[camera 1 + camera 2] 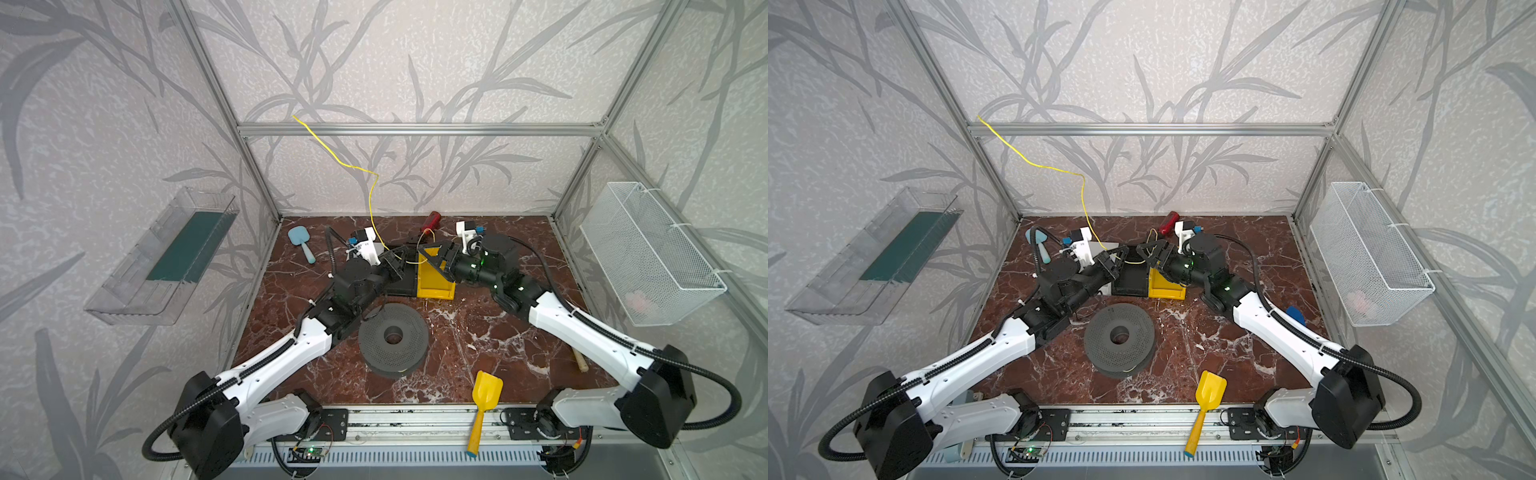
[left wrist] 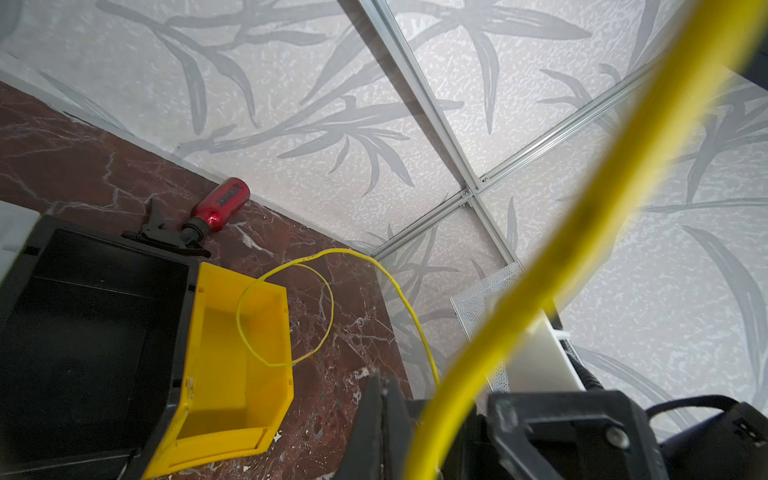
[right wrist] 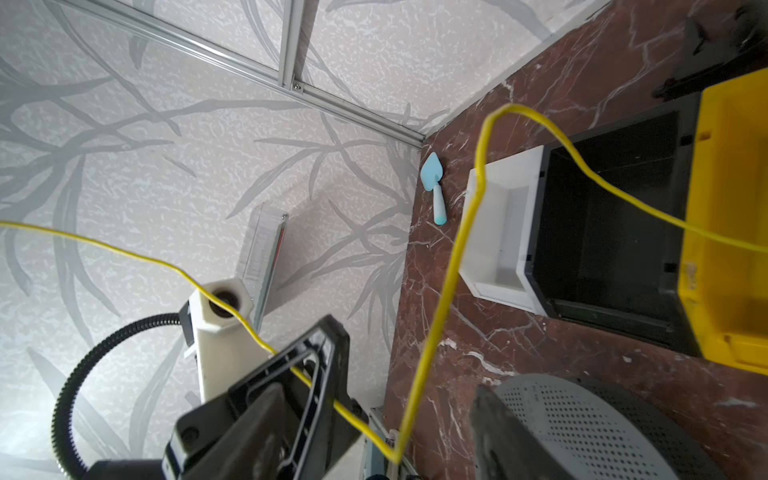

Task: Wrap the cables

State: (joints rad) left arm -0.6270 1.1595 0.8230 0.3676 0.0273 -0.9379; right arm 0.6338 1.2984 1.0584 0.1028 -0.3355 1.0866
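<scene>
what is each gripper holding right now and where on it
The left gripper is shut on the yellow wire partway along, between its long free tail and the small loop. The right gripper is open, holding nothing.

Three bins (image 3: 602,232) are sitting side by side on the table (image 1: 478,332). The spool (image 1: 392,338) is lying in front, the bottle (image 1: 431,221) behind, the trowel (image 1: 301,243) back left, the shovel (image 1: 484,403) at the front edge. The wire (image 1: 371,199) is looping above the bins.

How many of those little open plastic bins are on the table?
3, in a row near the back of the red-brown marble table: a white plastic bin, a black plastic bin in the middle, a yellow plastic bin. Another could be hidden behind them.
</scene>
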